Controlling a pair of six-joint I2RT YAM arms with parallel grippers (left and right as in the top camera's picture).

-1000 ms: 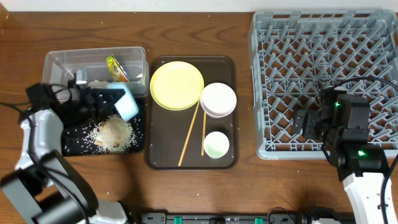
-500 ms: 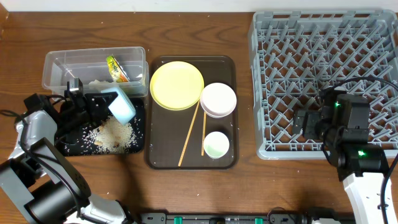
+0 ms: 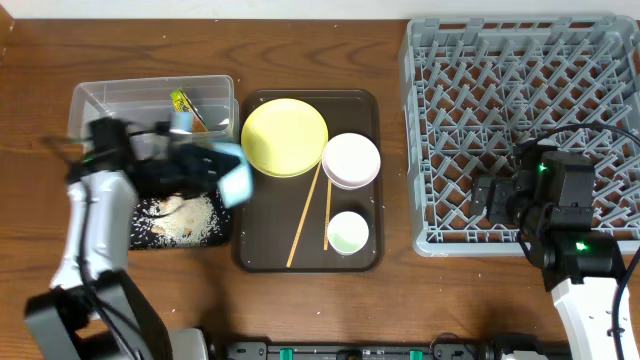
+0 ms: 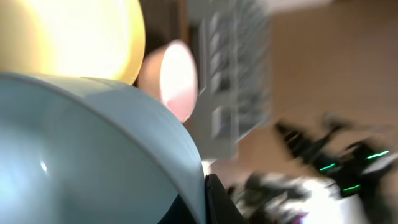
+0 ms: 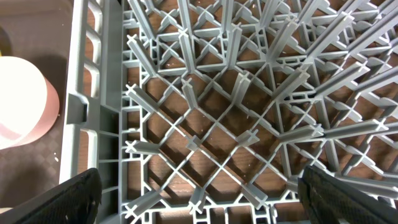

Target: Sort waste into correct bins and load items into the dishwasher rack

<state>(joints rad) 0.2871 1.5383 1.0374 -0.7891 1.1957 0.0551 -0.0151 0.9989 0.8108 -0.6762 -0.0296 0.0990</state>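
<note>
While the light blue bowl is gripped by the left end effector beside the black tray of rice, the dishwasher rack is recorded empty beneath the wide-open right end effector, nothing yet loaded.

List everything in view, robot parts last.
dishwasher rack: 1, grey, right of table
clear tub: 1, transparent, far left
snack wrapper: 1, green-orange, in tub
black tray: 1, black, beside tub
rice grains: many, white, on black tray
serving tray: 1, dark brown, centre
plate: 1, yellow, serving tray rear
pink bowl: 1, pink, beside plate
cup: 1, white, serving tray front
chopsticks: 2, wooden, on serving tray
blue bowl: 1, light blue, gripped, left-centre
table: 1, brown wood
left end effector: 1, black, gripping blue bowl
right end effector: 1, black, over dishwasher rack
</note>
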